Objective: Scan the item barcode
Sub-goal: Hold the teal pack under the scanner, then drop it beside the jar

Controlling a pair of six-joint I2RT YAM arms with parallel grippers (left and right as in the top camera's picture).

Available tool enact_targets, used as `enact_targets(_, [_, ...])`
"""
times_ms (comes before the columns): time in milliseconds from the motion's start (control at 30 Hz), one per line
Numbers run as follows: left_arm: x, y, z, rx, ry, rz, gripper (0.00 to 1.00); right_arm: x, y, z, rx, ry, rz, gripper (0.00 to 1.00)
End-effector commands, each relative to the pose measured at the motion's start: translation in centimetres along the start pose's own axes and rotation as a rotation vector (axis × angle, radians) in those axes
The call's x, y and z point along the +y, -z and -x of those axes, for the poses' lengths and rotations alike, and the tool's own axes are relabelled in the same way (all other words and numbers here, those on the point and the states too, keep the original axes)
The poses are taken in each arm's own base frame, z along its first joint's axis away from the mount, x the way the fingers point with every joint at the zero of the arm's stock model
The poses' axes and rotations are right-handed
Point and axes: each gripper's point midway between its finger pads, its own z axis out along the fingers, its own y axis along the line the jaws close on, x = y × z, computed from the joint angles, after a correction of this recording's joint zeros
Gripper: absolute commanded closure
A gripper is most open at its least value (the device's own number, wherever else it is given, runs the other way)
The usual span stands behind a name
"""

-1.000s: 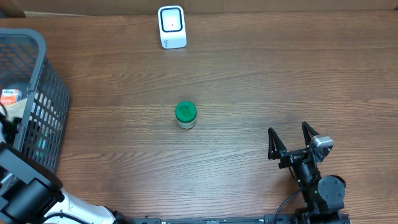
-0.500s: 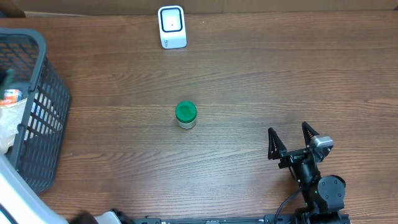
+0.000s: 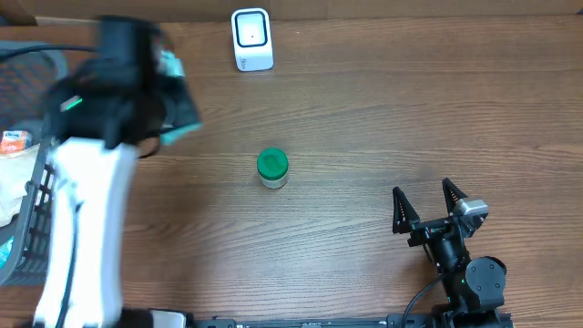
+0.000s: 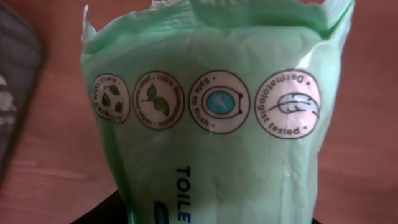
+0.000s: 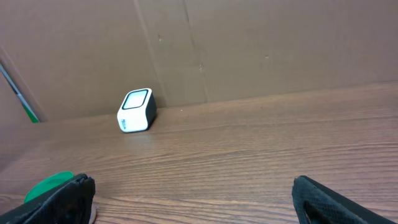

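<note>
Now: left claw point(image 3: 146, 87) grips green pack point(image 4: 211, 124) aloft, left of scanner point(image 3: 251, 39); right claw point(image 3: 424, 208) wide, idle. Turn barcode (not visible here) square to scanner; approach slowly.

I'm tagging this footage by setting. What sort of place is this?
Likely a mock shop checkout: a white barcode scanner stands on the wooden table, a dark basket of goods sits at one side, and a green pack is held up.
</note>
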Motion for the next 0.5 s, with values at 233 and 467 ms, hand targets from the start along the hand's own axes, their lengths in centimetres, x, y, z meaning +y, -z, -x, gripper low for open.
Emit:
enact_targets(233, [-0.4, -15.8, -7.4, 0.386, -0.143, 0.205, 0.49, -0.3, 0.0, -0.2, -0.003, 0.004, -0.013, 0.00])
enact_targets(467, [0.0, -20.6, -10.5, 0.515, -0.181, 0.267, 0.32, -0.3, 0.0, -0.2, -0.003, 0.004, -0.012, 0.00])
